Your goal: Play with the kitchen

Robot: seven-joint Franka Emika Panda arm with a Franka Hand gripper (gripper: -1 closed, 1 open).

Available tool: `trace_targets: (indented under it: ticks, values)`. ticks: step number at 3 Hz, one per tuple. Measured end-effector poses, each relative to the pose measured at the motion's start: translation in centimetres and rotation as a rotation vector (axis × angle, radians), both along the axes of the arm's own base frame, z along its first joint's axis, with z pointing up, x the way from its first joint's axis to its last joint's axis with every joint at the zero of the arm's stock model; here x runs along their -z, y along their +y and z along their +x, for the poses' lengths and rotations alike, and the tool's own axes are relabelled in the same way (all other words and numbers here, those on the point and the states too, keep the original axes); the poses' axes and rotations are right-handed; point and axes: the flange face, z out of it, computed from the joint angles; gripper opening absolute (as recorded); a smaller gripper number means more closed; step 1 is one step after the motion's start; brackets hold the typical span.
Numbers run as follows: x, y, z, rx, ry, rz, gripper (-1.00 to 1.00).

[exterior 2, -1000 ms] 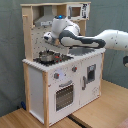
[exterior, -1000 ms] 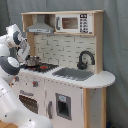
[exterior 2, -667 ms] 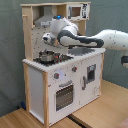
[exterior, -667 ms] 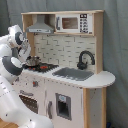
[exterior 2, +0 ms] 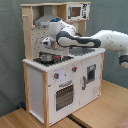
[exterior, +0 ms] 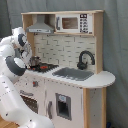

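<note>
Soft, even indoor light; both views blurred, shadows faint.

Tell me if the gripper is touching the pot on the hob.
Cannot tell. In both exterior views the gripper sits right over the pot, hiding any contact or gap.

Before me, in the second exterior view, lies a light wooden tabletop (exterior 2: 102, 111). A dark seam (exterior 2: 75, 121) cuts across its front part, splitting it into two boards. Behind the tabletop I see a grey curtain (exterior 2: 10, 50) rising as the backdrop, hanging in soft vertical folds; in the first exterior view the same curtain (exterior: 117, 50) fills the background. Well above the tabletop stands a small silver pot (exterior 2: 47, 57), upright, also seen in the first exterior view (exterior: 35, 61).
</note>
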Motion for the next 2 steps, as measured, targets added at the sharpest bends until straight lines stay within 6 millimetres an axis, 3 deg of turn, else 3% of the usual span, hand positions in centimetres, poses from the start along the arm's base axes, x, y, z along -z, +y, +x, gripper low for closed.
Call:
trace_targets:
  ticks: [1,2]
  values:
    - [0.0,-0.01,-0.03,-0.001,0.002,-0.001,-1.0]
    - [-0.02,-0.03,-0.08,-0.003,0.006,-0.003,-1.0]
